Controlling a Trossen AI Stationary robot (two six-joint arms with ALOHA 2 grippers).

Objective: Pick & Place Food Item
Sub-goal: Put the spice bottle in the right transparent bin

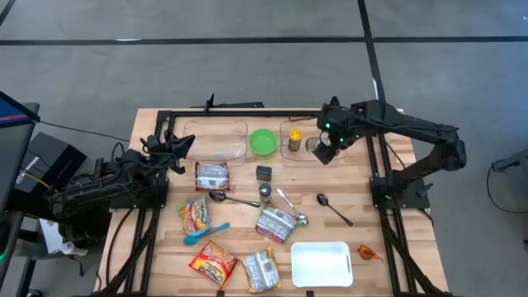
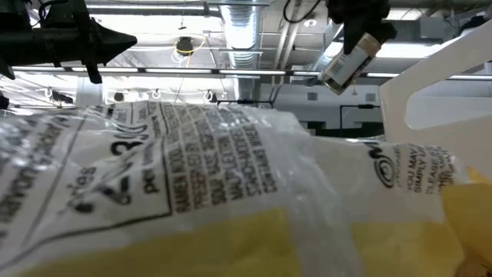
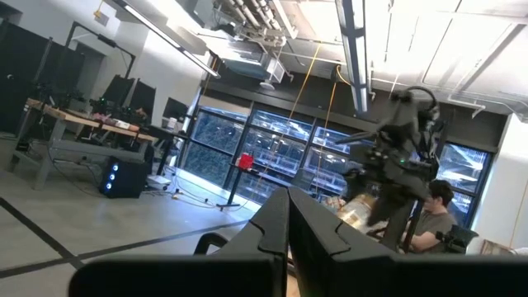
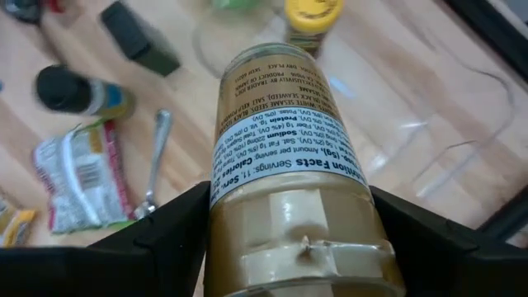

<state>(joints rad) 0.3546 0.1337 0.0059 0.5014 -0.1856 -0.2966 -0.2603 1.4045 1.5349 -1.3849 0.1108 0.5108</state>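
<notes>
My right gripper point(image 1: 327, 147) is shut on a brown seasoning jar point(image 4: 280, 140) with a white nutrition label. It holds the jar above the right clear container point(image 1: 285, 125) at the table's far side. In the low view the jar point(image 2: 350, 61) hangs tilted, high above the table. A small yellow-capped bottle point(image 1: 294, 139) stands in that container, beside the jar. My left gripper point(image 1: 177, 144) waits, shut and empty, at the table's left side near the left clear container point(image 1: 216, 140). My right gripper pinches the jar between its two fingers, one on each side of the tan end nearest the wrist point(image 4: 219, 206). The fingers point(image 4: 165, 235) come from above. The jar is lifted clear and tilted, its other end point(image 4: 256, 58) pointing away from the wrist.
A green bowl point(image 1: 263, 142) sits between the two clear containers. Several snack packets point(image 1: 212, 175), spoons point(image 1: 334, 208), a black-capped bottle point(image 1: 265, 192) and a small black box point(image 1: 263, 172) lie mid-table. A white tray point(image 1: 322, 264) is at the near edge. A packet point(image 2: 192, 177) fills the low view.
</notes>
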